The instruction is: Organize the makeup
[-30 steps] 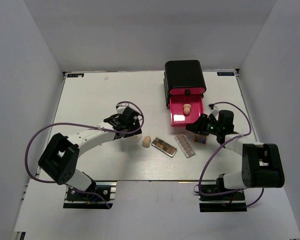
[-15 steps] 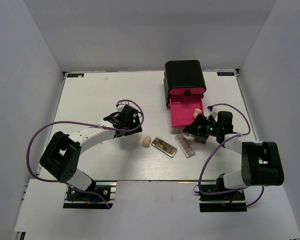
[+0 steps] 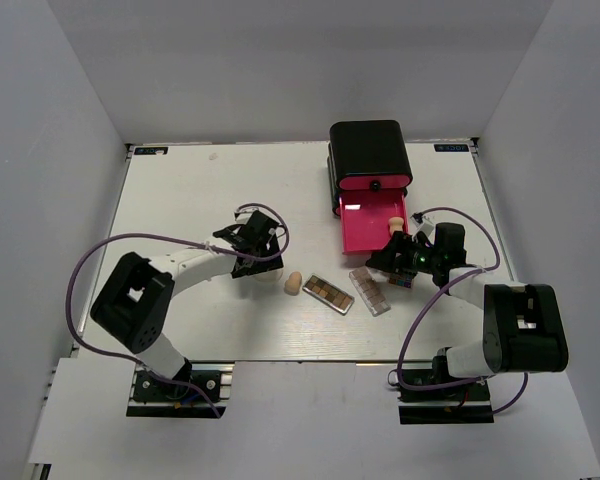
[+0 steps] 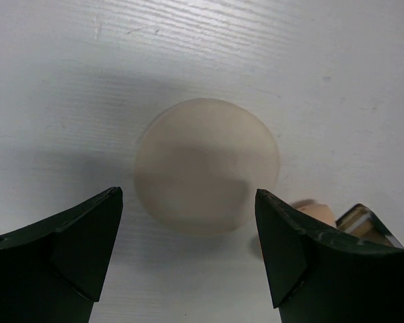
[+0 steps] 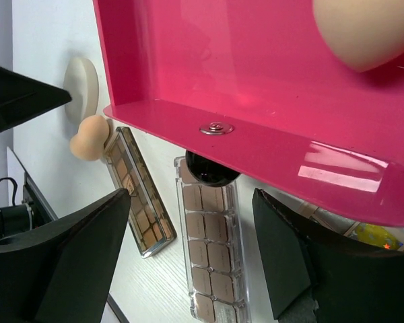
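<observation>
Hovering over the round cream puff (image 4: pixel 207 161), the left gripper (image 4: pixel 187 198) stands wide, seemingly clear of it. The right gripper (image 5: pixel 190 195) gapes wide at the pink drawer (image 5: pixel 188 67) front; one egg sponge (image 5: pixel 363 33) lies inside, a second egg sponge (image 3: pixel 293 284) at the puff's four o'clock.

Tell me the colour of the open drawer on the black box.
The drawer is bright pink, with a black knob; clearest in the right wrist view.
</observation>
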Tool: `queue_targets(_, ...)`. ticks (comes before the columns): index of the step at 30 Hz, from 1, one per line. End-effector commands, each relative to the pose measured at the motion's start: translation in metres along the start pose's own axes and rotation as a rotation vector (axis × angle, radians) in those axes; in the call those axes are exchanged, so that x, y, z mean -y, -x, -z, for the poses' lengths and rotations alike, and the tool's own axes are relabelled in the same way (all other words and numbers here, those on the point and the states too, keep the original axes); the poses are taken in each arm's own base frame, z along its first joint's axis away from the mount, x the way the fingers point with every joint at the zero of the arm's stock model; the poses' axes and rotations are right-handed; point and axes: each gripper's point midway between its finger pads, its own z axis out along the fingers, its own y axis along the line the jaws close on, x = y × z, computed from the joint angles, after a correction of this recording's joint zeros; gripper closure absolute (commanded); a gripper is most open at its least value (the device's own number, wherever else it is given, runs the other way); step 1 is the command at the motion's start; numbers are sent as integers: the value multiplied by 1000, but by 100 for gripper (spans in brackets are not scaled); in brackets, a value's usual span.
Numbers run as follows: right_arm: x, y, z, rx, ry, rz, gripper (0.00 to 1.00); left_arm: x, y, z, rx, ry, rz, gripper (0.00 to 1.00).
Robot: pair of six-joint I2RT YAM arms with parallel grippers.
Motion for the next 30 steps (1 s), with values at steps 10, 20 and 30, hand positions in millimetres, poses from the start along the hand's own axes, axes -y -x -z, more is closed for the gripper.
queue_targets(10, -17, 16, 5, 31, 59, 84, 21, -9, 16, -11, -48, 39, 33, 35)
queue_targets(20, -18, 18, 6, 40, 63, 94, 21, -15, -7, -22, -129, 13, 51, 55)
queue_targets(30, -21, 18, 8, 45, 69, 107, 21, -9, -5, -23, -144, -15, 47, 87)
